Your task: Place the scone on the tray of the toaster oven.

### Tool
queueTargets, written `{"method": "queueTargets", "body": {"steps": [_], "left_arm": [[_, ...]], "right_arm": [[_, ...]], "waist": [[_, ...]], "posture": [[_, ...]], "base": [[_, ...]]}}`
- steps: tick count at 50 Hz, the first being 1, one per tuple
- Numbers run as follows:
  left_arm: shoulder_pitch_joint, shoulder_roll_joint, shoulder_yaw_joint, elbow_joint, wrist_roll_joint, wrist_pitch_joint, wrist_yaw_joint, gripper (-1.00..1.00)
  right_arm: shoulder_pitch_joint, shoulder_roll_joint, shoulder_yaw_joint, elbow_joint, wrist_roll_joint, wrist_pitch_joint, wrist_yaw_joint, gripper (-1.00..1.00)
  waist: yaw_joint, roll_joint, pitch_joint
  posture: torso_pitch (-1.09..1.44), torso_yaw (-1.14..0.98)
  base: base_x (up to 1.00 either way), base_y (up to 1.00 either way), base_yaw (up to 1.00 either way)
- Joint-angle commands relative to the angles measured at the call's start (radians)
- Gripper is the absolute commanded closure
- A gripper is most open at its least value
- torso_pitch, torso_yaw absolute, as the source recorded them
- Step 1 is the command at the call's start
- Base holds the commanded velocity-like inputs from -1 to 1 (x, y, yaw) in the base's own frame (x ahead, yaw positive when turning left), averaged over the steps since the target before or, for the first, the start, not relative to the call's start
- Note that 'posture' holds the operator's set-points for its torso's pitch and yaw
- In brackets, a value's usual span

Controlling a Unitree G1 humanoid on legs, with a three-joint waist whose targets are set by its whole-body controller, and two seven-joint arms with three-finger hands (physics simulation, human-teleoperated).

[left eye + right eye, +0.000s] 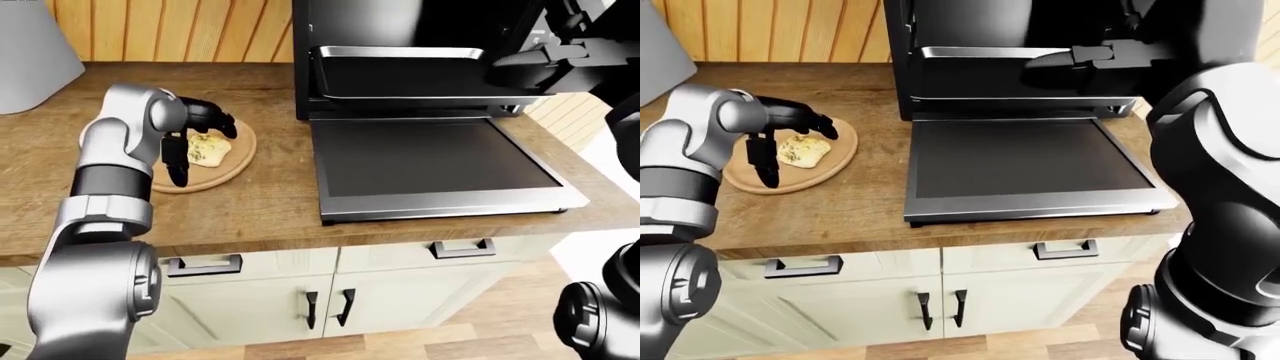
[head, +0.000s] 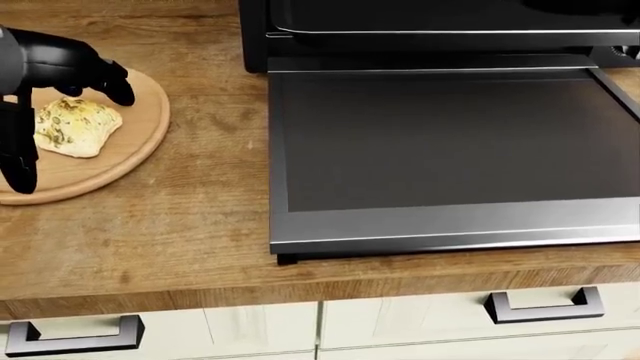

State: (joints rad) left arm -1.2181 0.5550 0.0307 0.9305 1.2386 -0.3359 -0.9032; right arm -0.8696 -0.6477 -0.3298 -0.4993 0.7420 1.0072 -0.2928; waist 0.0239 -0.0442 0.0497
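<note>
Scone (image 2: 75,126) on board (image 2: 120,161) | fingers (image 2: 112,81) spread above | oven door (image 2: 440,142) down

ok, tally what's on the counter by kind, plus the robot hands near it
scone: 1
round wooden board: 1
toaster oven: 1
tray: 1
left hand, fingers open around the scone: 1
right hand, by the oven: 1
Total: 6

In the head view, the scone (image 2: 76,126) lies on a round board (image 2: 120,161) at the left edge, on the counter (image 2: 190,225). The toaster oven (image 1: 400,45) fills the right, its door (image 2: 440,150) lowered onto the counter, its tray (image 1: 400,54) inside above. Drawers (image 2: 470,322) run along the bottom.
</note>
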Motion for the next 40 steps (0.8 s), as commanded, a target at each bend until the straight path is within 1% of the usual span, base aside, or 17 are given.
{"method": "queueTargets", "body": {"steps": [1, 6, 12, 13, 15, 18, 19, 24, 25, 29, 35, 36, 37, 38, 40], "left_arm": [[-0.033, 0.011, 0.007, -0.025, 0.0, 0.002, 0.032, -0.58], [-0.034, 0.007, -0.001, 0.009, 0.017, 0.002, 0.087, -0.58], [-0.036, 0.005, -0.003, 0.026, 0.025, 0.007, 0.101, -0.58], [-0.037, 0.005, -0.003, 0.026, 0.025, 0.008, 0.1, -0.55], [-0.036, 0.002, -0.003, 0.024, 0.025, 0.009, 0.103, -0.41], [-0.03, 0.001, -0.007, 0.031, 0.031, 0.006, 0.118, -0.32], [-0.032, 0.002, -0.007, 0.032, 0.031, 0.006, 0.118, -0.12], [-0.042, 0.004, -0.003, 0.034, 0.027, 0.006, 0.119, -0.15], [-0.04, 0.003, -0.004, 0.035, 0.027, 0.005, 0.125, -0.15], [-0.034, -0.001, -0.01, 0.053, 0.037, 0.007, 0.172, -0.16], [0.007, -0.01, -0.011, 0.055, 0.038, 0.017, 0.204, -0.11], [0.015, -0.013, -0.014, 0.063, 0.042, 0.018, 0.224, -0.07], [0.018, -0.015, -0.013, 0.063, 0.042, 0.02, 0.225, -0.05], [0.028, -0.019, -0.014, 0.064, 0.043, 0.021, 0.238, 0.04], [0.039, -0.025, -0.014, 0.062, 0.04, 0.028, 0.246, 0.51]], "right_arm": [[-0.03, -0.011, -0.016, -0.017, -0.005, -0.025, -0.001, -1.0], [-0.032, -0.011, -0.019, -0.02, -0.006, -0.019, 0.001, -1.0], [-0.019, -0.01, -0.018, -0.016, -0.013, -0.029, 0.011, -1.0], [-0.02, -0.009, -0.019, -0.015, -0.013, -0.028, 0.011, -1.0], [-0.021, -0.009, -0.019, -0.014, -0.015, -0.028, 0.012, -1.0], [-0.022, -0.008, -0.02, -0.018, -0.013, -0.024, 0.01, -1.0], [-0.022, -0.007, -0.019, -0.018, -0.013, -0.023, 0.009, -1.0], [-0.022, -0.004, -0.016, -0.026, -0.011, -0.018, 0.011, -1.0], [-0.025, 0.002, -0.021, -0.028, -0.001, -0.015, 0.01, -1.0], [-0.025, 0.004, -0.013, -0.038, -0.002, -0.017, 0.007, -1.0], [-0.026, -0.001, -0.017, -0.029, -0.012, -0.033, 0.013, -1.0], [-0.025, -0.001, -0.017, -0.03, -0.012, -0.033, 0.012, -1.0], [-0.025, -0.002, -0.016, -0.03, -0.014, -0.035, 0.012, -1.0], [-0.023, -0.001, -0.016, -0.03, -0.016, -0.037, 0.012, -1.0], [-0.024, 0.0, -0.016, -0.032, -0.016, -0.036, 0.01, -1.0]], "waist": [[0.0, 0.002, -0.027], [-0.001, 0.004, -0.028], [-0.002, 0.007, -0.029], [-0.002, 0.007, -0.03], [-0.003, 0.007, -0.03], [-0.003, 0.009, -0.03], [-0.003, 0.01, -0.03], [-0.005, 0.01, -0.032], [-0.006, 0.009, -0.032], [-0.007, 0.009, -0.033], [-0.007, 0.013, -0.036], [-0.007, 0.014, -0.037], [-0.007, 0.014, -0.037], [-0.007, 0.015, -0.037], [-0.007, 0.017, -0.039]], "posture": [[0.0, 0.0], [0.0, 0.0], [0.0, 0.0], [0.0, 0.0], [0.0, 0.0], [0.0, 0.0], [0.0, 0.0], [0.0, 0.0], [0.0, 0.0], [0.0, 0.0], [0.0, 0.0], [0.0, 0.0], [0.0, 0.0], [0.0, 0.0], [0.0, 0.0]], "base": [[0.0, 0.0, 0.0], [0.0, 0.0, 0.0], [0.0, 0.0, 0.0], [0.0, 0.0, 0.0], [0.0, 0.0, 0.0], [0.0, 0.0, 0.0], [0.0, 0.0, 0.0], [0.0, 0.0, 0.0], [0.0, 0.0, 0.0], [0.0, 0.0, 0.0], [0.0, 0.0, 0.0], [0.0, 0.0, 0.0], [0.0, 0.0, 0.0], [0.0, 0.0, 0.0], [0.0, 0.0, 0.0]]}}
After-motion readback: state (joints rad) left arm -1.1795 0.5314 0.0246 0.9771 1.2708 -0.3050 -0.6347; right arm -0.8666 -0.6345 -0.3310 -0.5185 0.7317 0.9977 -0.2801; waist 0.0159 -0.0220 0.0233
